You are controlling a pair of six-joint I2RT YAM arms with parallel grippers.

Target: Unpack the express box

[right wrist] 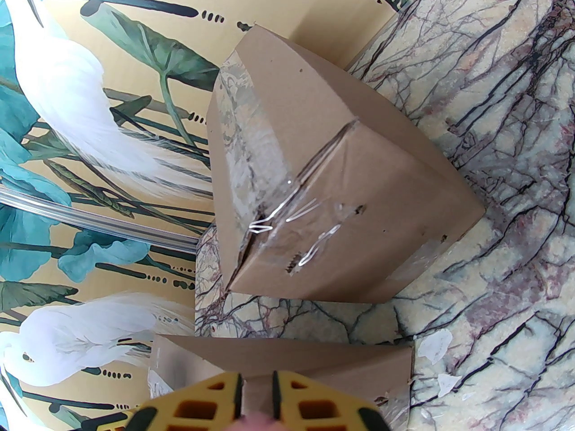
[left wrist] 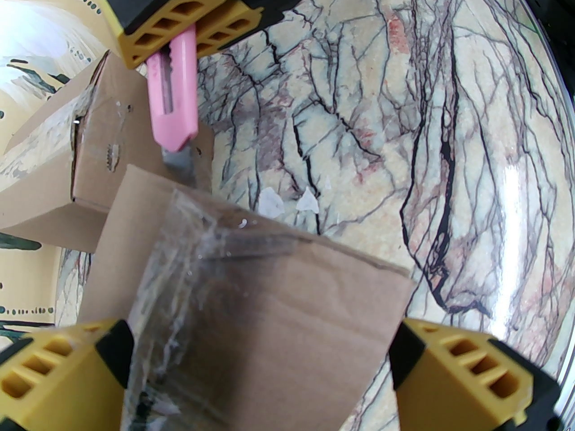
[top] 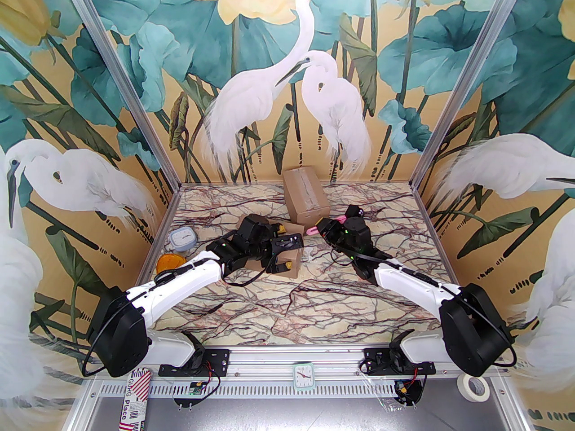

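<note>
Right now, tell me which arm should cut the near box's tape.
Right. The right gripper is shut on the pink knife, its blade close to the taped near box; the left gripper is open, straddling it.

The rectangular brown cardboard box (top: 305,195) wears glossy clear tape; the slim plastic utility knife (left wrist: 173,92) is pink. The marble-patterned tabletop (top: 287,303) is cream, veined in black and maroon. The painted wall mural (top: 269,97) shows white egrets, teal leaves, ochre ground.
</note>
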